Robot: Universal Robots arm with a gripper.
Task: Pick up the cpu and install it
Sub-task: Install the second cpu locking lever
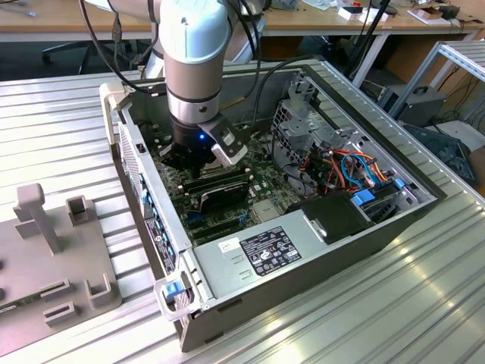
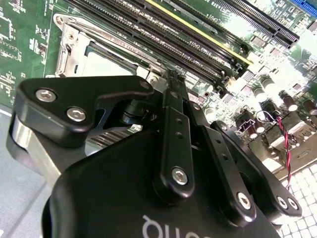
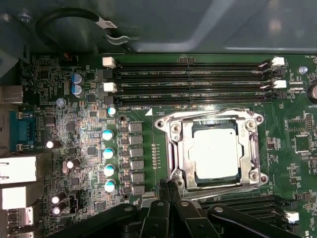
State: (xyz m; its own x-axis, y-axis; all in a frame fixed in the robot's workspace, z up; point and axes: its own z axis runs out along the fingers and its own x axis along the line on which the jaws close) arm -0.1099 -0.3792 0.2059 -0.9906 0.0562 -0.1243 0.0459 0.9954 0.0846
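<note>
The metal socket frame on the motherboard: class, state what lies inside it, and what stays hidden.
Inside the socket frame lies the cpu, its silver-grey top showing in the first wrist view. The socket beneath it is covered. The hand is beside the frame's corner.

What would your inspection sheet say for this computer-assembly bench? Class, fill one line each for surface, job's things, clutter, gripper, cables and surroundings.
Surface: ribbed metal table carrying an open computer case.
Job's things: cpu lies flat inside the socket frame on the motherboard, not held.
Clutter: grey fixture block at the exterior view's left.
Gripper: gripper fingertips together, empty, beside the socket frame.
Cables: orange and blue wires inside the case; black cables along the arm.
Surroundings: wooden desk behind.
</note>
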